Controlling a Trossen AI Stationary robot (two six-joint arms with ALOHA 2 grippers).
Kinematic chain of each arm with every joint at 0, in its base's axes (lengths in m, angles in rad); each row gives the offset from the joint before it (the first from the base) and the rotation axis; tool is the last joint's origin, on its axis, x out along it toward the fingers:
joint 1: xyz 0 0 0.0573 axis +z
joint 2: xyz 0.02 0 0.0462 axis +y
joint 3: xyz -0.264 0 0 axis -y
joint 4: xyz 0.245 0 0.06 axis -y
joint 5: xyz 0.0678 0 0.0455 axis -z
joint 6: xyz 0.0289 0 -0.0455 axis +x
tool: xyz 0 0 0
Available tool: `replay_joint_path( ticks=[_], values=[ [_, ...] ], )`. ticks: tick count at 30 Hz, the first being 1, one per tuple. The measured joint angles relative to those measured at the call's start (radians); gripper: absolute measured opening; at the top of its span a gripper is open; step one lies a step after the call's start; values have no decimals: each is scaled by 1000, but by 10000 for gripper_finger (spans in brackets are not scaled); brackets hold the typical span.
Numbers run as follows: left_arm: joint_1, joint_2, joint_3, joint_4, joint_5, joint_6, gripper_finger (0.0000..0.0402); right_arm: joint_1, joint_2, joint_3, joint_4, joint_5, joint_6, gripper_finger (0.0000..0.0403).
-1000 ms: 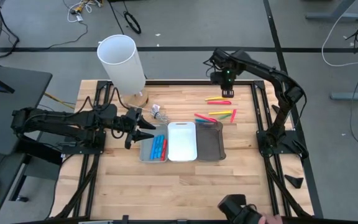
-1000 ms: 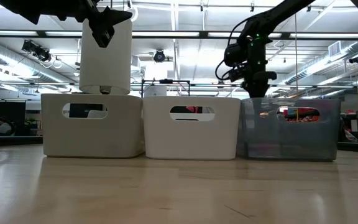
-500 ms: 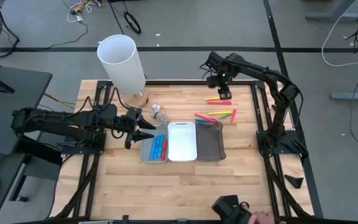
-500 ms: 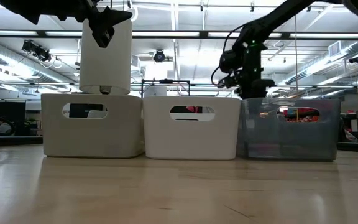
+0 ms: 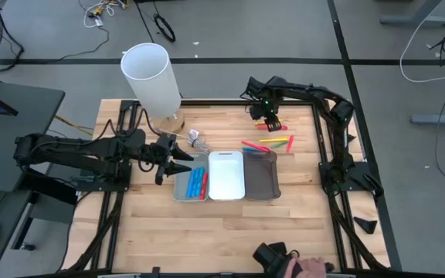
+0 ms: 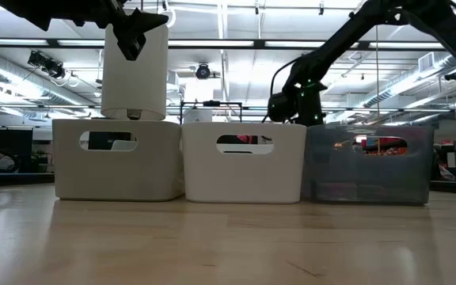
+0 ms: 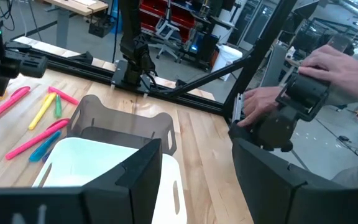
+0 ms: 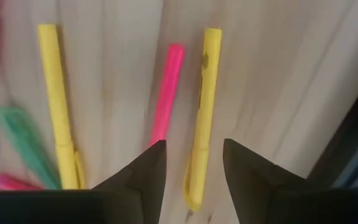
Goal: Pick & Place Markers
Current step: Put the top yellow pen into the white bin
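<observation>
Right gripper hovering above loose markers on the table's far right part, fingers spread, pinching nothing. Between the fingers, yellow marker, long axis running straight away from the gripper; pink marker just beside, nearly parallel. Blue and red markers lying lengthwise in grey tray. Left gripper near this tray, fingers spread, empty.

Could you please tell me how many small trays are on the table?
3, side by side in a row mid-table: a grey tray on the left holding blue and red markers, a white tray in the middle, a dark tray on the right. None appears hidden.
</observation>
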Motion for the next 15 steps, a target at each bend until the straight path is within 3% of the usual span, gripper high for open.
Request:
replay_joint_path(
  ticks=[15],
  values=[
    [0, 0, 0, 0, 0, 0, 202, 2, 87, 2, 83, 47, -8, 157]
  ],
)
